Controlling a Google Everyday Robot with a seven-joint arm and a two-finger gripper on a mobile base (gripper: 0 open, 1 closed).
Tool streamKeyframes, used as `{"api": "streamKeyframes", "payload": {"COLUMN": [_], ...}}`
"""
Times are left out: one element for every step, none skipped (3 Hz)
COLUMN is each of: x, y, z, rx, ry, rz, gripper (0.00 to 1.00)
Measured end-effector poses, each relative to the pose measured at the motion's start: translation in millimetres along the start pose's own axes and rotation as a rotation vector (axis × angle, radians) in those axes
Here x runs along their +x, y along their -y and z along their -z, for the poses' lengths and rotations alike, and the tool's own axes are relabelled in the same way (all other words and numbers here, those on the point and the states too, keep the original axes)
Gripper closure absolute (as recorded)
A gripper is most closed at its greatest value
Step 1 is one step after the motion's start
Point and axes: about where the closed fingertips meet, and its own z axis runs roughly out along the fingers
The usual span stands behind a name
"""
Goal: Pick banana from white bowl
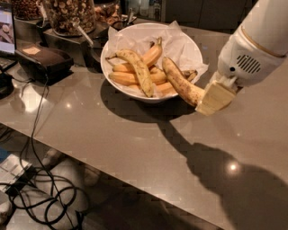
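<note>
While I am watching through the one camera, the gripper (211,101) is hanging just beyond the right side of the bowl (139,25), low over the counter (112,148), and its tan fingers (222,92) are pinching the near end of the banana (180,82). The banana is long, yellow and freckled with brown. It is hanging slanted, with its far end in the air above the bowl and the other fruit and its gripped end reaching out over the right rim. I cannot tell if it is touching the rim where it is crossing. The bowl is standing on the far part of the counter, and crinkled white paper (182,42) is lining it and sticking up above the edge at the back and the right. Other bananas (135,72) are resting in the bowl: one freckled banana is lying diagonally at the left, and several plainer orange-yellow ones are lying under and beside it. The white arm (258,42) is coming down from the upper right corner to the gripper, and it is throwing a dark shadow (234,179) on the counter at the lower right. Behind the bowl at the left a glass jar (72,13) of nuts is standing, and a black device (42,60) is sitting near the counter's left edge. Cables (42,197) are lying coiled on the floor below.
</note>
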Motion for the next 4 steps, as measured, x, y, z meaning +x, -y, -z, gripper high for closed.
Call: {"api": "streamKeyframes", "payload": {"x": [-38.5,-78.6,-79.0,-104.8], "y": [-18.3,-39.3,-39.4,-45.0], "z": [5.5,3.7,3.7,-1.1], "rx": [0.006,-0.002,-0.002,0.005], "ry": [-0.016,-0.027,-0.027,-0.001], "rz": [0.121,0.239,0.24,0.304], "gripper": [1.0,1.0,1.0,1.0]}}
